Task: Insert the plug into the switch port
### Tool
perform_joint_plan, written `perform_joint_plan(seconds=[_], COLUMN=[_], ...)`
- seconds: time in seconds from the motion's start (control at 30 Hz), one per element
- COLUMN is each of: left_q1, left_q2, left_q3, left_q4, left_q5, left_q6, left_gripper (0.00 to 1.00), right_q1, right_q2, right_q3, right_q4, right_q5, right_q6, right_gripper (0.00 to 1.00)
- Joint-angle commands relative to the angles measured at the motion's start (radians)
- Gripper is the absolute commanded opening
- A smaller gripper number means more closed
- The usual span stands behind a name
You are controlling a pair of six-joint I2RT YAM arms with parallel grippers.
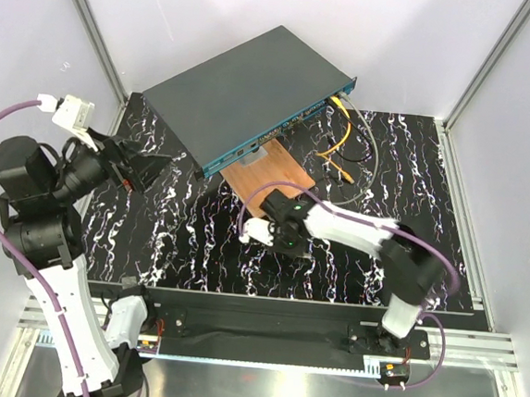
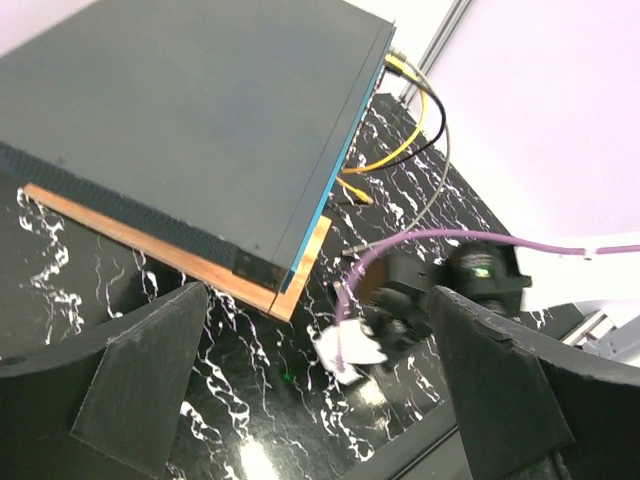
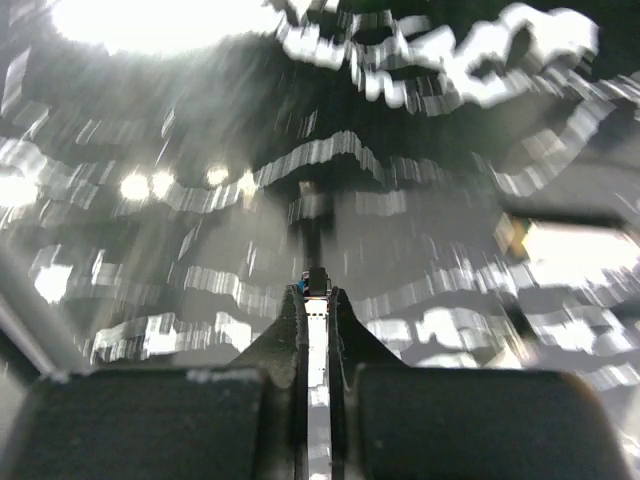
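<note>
The switch [image 1: 251, 90] is a flat dark grey-teal box lying at an angle at the back, its narrow blue socket face [image 1: 280, 133] turned toward the arms; it also fills the upper left wrist view [image 2: 190, 110]. My right gripper [image 1: 249, 232] sits low over the black marbled table, just in front of the brown board. In the blurred right wrist view its jaws [image 3: 316, 292] are shut on a small plug [image 3: 317, 280]. My left gripper [image 1: 146, 174] hovers at the left, open and empty [image 2: 320, 305].
A brown square board [image 1: 269, 178] lies under the switch's front edge. Yellow, black and grey cables [image 1: 344, 140] loop out of the switch's right end. Purple arm cables [image 2: 520, 242] trail from the right wrist. White enclosure walls stand on all sides.
</note>
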Motion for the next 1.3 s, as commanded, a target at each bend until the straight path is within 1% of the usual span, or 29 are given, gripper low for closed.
perform_joint_plan(seconds=[0.0,0.07,0.1,0.17,0.23,0.27,0.3,0.37,0.4,0.43,0.47,0.5,0.53,0.57,0.6,0.63,0.67,0.7,0.73,0.77,0.8,0.87,0.9,1.07,1.13,1.17,1.2,1.23,1.27], left_q1=[-0.001,-0.002,-0.005,-0.028,-0.088,-0.114,-0.167,-0.209,-0.228,-0.246,-0.254,-0.277,-0.289,-0.307,-0.326,-0.37,-0.386,-0.48,-0.528,-0.579,-0.681,-0.775,-0.829,-0.952,-1.001,-1.01,-1.015,-1.019,-1.03], left_q2=[0.025,0.048,0.056,0.079,0.093,0.103,0.103,0.099,0.081,0.055,0.054,0.021,0.005,-0.01,-0.024,-0.031,-0.022,-0.012,0.019,0.031,0.039,0.07,0.083,0.142,0.172,0.185,0.208,0.214,0.22], left_q3=[0.066,0.078,0.083,0.096,0.106,0.118,0.121,0.121,0.089,0.036,0.035,-0.035,-0.078,-0.116,-0.15,-0.199,-0.206,-0.206,-0.195,-0.187,-0.181,-0.163,-0.158,-0.118,-0.083,-0.072,-0.071,-0.072,-0.074], left_q4=[0.057,0.055,0.055,0.051,0.032,0.014,0.006,0.002,0.026,0.102,0.171,0.249,0.334,0.429,0.61,0.679,0.747,0.758,0.767,0.781,0.789,0.793,0.822,0.856,0.859,0.885,0.91,0.933,0.959], left_q5=[0.043,0.052,0.058,0.058,0.055,0.058,0.074,0.087,0.119,0.147,0.181,0.227,0.235,0.232,0.212,0.195,0.175,0.129,0.103,0.077,0.016,-0.053,-0.092,-0.138,-0.159,-0.167,-0.17,-0.164,-0.163], left_q6=[-0.011,-0.012,-0.012,-0.008,0.017,0.061,0.089,0.151,0.179,0.17,0.17,0.096,0.045,-0.012,-0.122,-0.161,-0.198,-0.203,-0.2,-0.19,-0.154,-0.091,-0.091,-0.014,0.011,-0.008,-0.069,-0.095,-0.115], left_gripper=[0.98,0.98,0.98,0.97,0.97,0.98,0.99,0.99,0.99,0.99,0.99,0.99,0.99,0.99,0.99,0.99,0.99,0.99,0.99,0.99,0.99,0.99,0.99,0.93,0.88,0.84,0.82,0.77,0.76], right_q1=[0.01,0.01,0.01,0.008,0.012,0.013,0.013,0.013,0.013,0.013,0.013,0.013,0.013,0.013,0.013,0.013,0.007,0.001,-0.007,-0.017,-0.024,-0.024,-0.025,-0.025,-0.025,-0.025,-0.025,-0.025,-0.025], right_q2=[-0.285,-0.357,-0.403,-0.452,-0.553,-0.634,-0.676,-0.752,-0.809,-0.846,-0.846,-0.863,-0.863,-0.863,-0.863,-0.866,-0.865,-0.863,-0.863,-0.863,-0.853,-0.843,-0.843,-0.828,-0.828,-0.83,-0.833,-0.834,-0.839], right_q3=[-0.026,0.014,0.075,0.121,0.165,0.175,0.185,0.18,0.178,0.188,0.188,0.213,0.23,0.25,0.278,0.286,0.292,0.295,0.292,0.29,0.29,0.283,0.275,0.272,0.251,0.244,0.231,0.223,0.215], right_q4=[0.002,-0.024,-0.054,-0.07,-0.044,-0.033,0.014,0.086,0.179,0.277,0.278,0.348,0.373,0.395,0.445,0.473,0.499,0.556,0.59,0.62,0.663,0.705,0.743,0.832,0.855,0.86,0.867,0.872,0.878], right_q5=[0.012,-0.018,-0.026,-0.07,-0.118,-0.199,-0.244,-0.355,-0.376,-0.39,-0.394,-0.39,-0.388,-0.376,-0.362,-0.355,-0.364,-0.377,-0.384,-0.387,-0.391,-0.405,-0.411,-0.457,-0.466,-0.466,-0.471,-0.476,-0.476], right_q6=[-0.114,-0.153,-0.145,-0.132,-0.139,-0.148,-0.148,-0.103,-0.054,0.073,0.139,0.202,0.317,0.365,0.417,0.498,0.528,0.56,0.641,0.678,0.713,0.778,0.798,0.85,0.855,0.856,0.856,0.85,0.846], right_gripper=[0.0,0.0,0.0,0.0,0.0,0.0,0.0,0.0,0.0,0.0,0.0,0.0,0.0,0.0,0.0,0.0,0.0,0.0,0.0,0.0,0.0,0.0,0.0,0.0,0.0,0.0,0.0,0.0,0.0])
